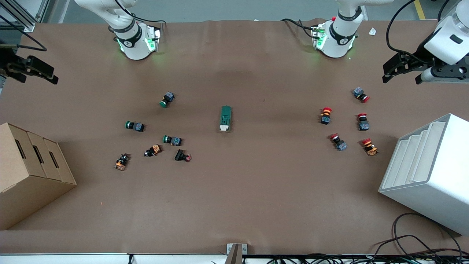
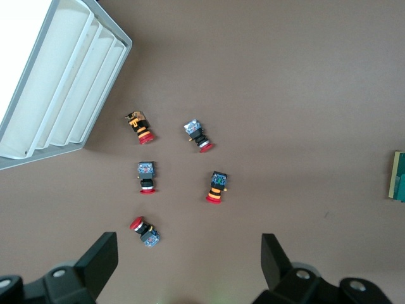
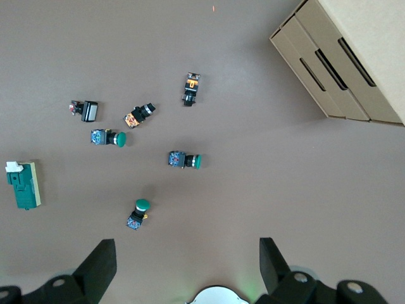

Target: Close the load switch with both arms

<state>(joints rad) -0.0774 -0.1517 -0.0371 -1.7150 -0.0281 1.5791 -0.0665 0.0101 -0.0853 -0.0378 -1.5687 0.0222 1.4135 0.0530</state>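
The load switch is a dark green block lying flat in the middle of the table, its white handle end toward the front camera. It also shows in the right wrist view as the load switch, and its edge shows in the left wrist view. My left gripper hangs open high over the left arm's end of the table, its fingers wide apart with nothing between them. My right gripper hangs open over the right arm's end, also holding nothing. Both are well away from the switch.
Several red-capped push buttons lie toward the left arm's end, beside a white stepped bin. Green-capped and orange push buttons lie toward the right arm's end, near a cardboard box.
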